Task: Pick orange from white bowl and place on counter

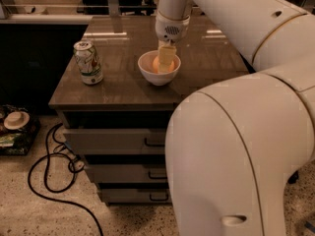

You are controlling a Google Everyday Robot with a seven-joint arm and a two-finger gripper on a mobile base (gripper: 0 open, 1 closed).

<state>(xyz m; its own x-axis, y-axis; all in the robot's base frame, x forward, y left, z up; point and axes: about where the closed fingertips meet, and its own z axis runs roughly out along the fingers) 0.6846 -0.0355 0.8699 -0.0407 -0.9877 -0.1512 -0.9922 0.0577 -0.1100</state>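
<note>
Arm comes down from above & its gripper [167,61] is inside the bowl [156,78], which stands mid-surface [123,90]. The orange [157,65] sits in the bowl. It shows just left of the gripper tip, partly hidden behind it, and the two look touching or v. close. Can't tell if the gripper is released or clamped on the fruit, as the tip covers the contact.

Step in hand, as I read it: getting hold of the orange. That's early in the task, w/ the orange not yet on the surface.

To do it well:
- Centre on the fruit's widest part. It's round w/ smooth skin, so an off-centre squeeze prob. squirts it sideways against the bowl wall.
- Go deep enough to straddle it, but don't bear down on the bowl floor. On a glossy surface the bowl could skid or tip.
- Squeeze moderately: firm enough to hold, not enough to bruise.
- Lift straight up till clear of the rim before any sideways move, else the bowl gets dragged.
- For drop-off, the bare surface between bowl & can [88,63] looks usable. Keep off the can & the front edge.
- Release low, since it will likely roll.
</note>
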